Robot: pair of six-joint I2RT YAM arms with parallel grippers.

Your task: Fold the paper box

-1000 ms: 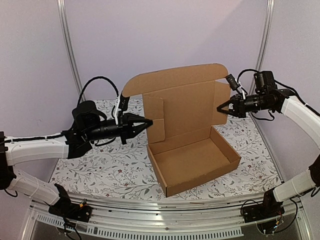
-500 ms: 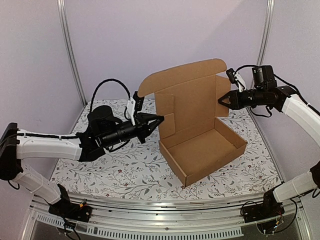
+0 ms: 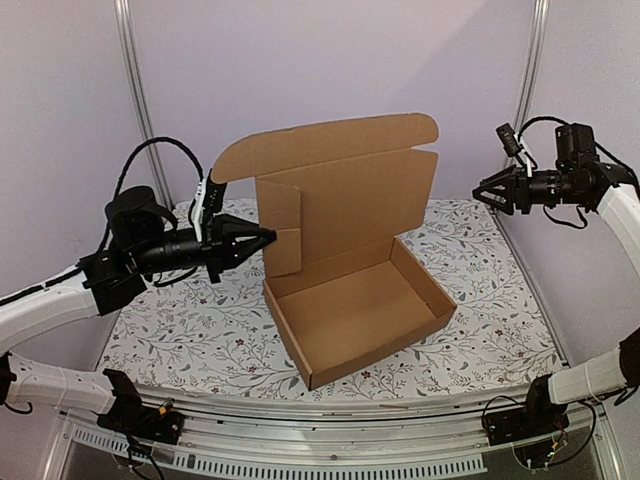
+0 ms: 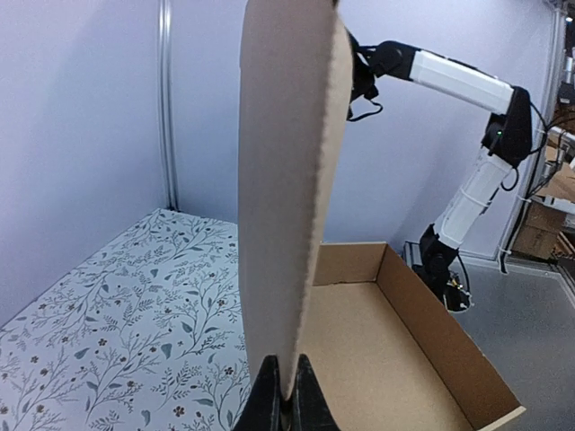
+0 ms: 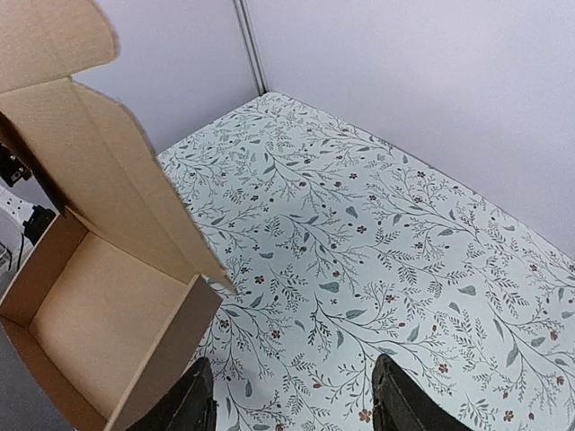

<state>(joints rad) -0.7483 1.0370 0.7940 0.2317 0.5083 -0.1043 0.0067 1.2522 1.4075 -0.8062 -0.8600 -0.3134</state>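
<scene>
Top view, box (image 3: 350, 310): on the middle of the table (image 3: 180, 330), tray open upward, lid (image 3: 350, 195) upright at the far side, its top strip bent over toward the near side.
Top view, left gripper (image 3: 268, 237): level, its tips at the flap (image 3: 283, 228) on the lid's left edge.
Top view, right gripper (image 3: 482, 193): raised at the far right, pincer apart, well clear of the box.
Left wrist view, left gripper (image 4: 286, 406): pincer clamped together on the lower edge of the flap (image 4: 287, 180), which is seen edge-on and rises upright.
Left wrist view, box (image 4: 377, 350): tray lies to the right of the flap, on the table (image 4: 117, 314).
Right wrist view, right gripper (image 5: 295, 406): fingers (image 5: 199, 400) wide apart, only the table (image 5: 377, 242) between them.
Right wrist view, box (image 5: 99, 305): at the left, below the gripper, lid up.
</scene>
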